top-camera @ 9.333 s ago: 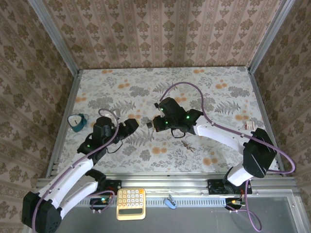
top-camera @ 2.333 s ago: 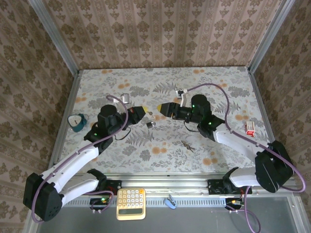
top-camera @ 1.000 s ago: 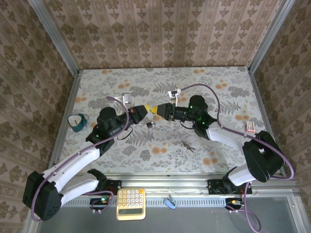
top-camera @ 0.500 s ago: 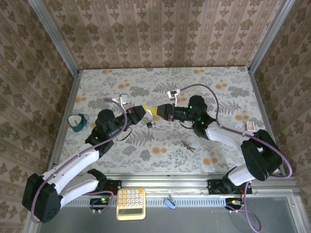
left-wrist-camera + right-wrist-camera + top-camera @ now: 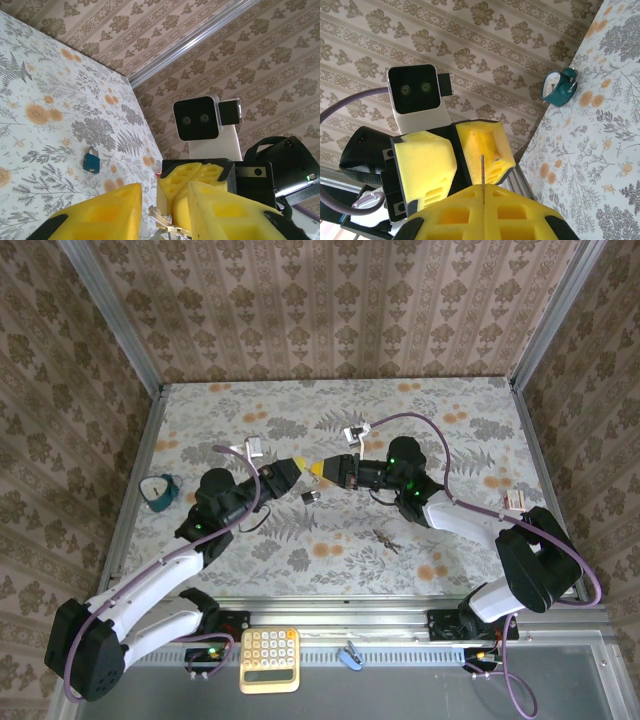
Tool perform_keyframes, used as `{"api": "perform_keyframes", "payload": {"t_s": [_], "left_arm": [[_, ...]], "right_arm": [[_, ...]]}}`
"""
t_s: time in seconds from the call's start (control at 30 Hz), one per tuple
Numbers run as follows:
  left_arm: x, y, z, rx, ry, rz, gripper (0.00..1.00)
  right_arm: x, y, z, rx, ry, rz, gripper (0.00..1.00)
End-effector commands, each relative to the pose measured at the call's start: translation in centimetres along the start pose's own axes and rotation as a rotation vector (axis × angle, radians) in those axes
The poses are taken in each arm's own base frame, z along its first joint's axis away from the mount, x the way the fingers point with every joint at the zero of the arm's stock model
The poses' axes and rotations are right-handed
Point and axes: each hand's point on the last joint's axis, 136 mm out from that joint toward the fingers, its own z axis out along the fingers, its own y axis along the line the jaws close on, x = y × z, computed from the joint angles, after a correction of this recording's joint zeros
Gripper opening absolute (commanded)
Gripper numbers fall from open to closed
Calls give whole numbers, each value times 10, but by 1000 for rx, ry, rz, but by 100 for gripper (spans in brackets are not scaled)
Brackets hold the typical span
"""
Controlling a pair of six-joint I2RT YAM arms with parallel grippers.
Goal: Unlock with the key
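Blue padlock (image 5: 91,161) lying on floral bench (image 5: 480,405), right gripper (image 5: 322,471) near padlock, jaws pressed together pinching key (image 5: 482,170), left gripper (image 5: 297,466) tip-to-tip opposite, jaws slightly spread.

The light is bright, even and diffuse, falling from above. In the top view the arms cast faint, soft-edged shadows on the bench (image 5: 450,420), whose printed cover looks matte. That picture is sharp from edge to edge, and the rail (image 5: 112,320) runs straight. Both wrist views are equally well lit. In each, the near yellow jaws loom large and slightly soft, while the wallpaper (image 5: 260,60) behind is crisp. The padlock (image 5: 91,161) is small but clear. The key (image 5: 482,170) reads as a thin pale line, and the clock (image 5: 559,86) is a little soft.
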Motion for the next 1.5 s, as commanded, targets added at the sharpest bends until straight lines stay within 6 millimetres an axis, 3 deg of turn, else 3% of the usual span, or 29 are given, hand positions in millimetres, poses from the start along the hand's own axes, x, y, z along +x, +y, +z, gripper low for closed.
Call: {"api": "perform_keyframes", "payload": {"t_s": [0.0,0.1,0.17,0.3,0.33,0.4,0.47,0.97,1.1,1.3,1.47], "left_arm": [[-3,-13,-1,62,-5,11,25],[-1,-14,2,76,8,9,17],[-1,-17,3,90,13,12,1],[0,-16,4,88,14,11,0],[-1,-16,4,84,12,10,0],[-2,-14,3,75,3,5,0],[-3,-12,2,66,-9,2,0],[-9,-6,-1,67,-54,-34,0],[-10,-6,-2,77,-64,-43,0],[-13,-6,-4,78,-81,-48,0],[-14,-6,-5,80,-89,-51,0]], "right_arm": [[-10,17,-3,-19,-33,-57,0],[-11,16,-3,-17,-38,-56,0],[-12,15,-3,-15,-41,-56,0],[-12,13,-4,-5,-47,-53,0],[-12,13,-4,-5,-44,-52,8],[-12,12,-4,-3,-45,-45,32],[-12,14,-5,-9,-50,-45,42],[-1,18,1,-65,0,-35,33],[2,15,2,-61,11,-28,39],[6,16,5,-62,30,-36,37],[8,17,9,-71,46,-37,29]]}}
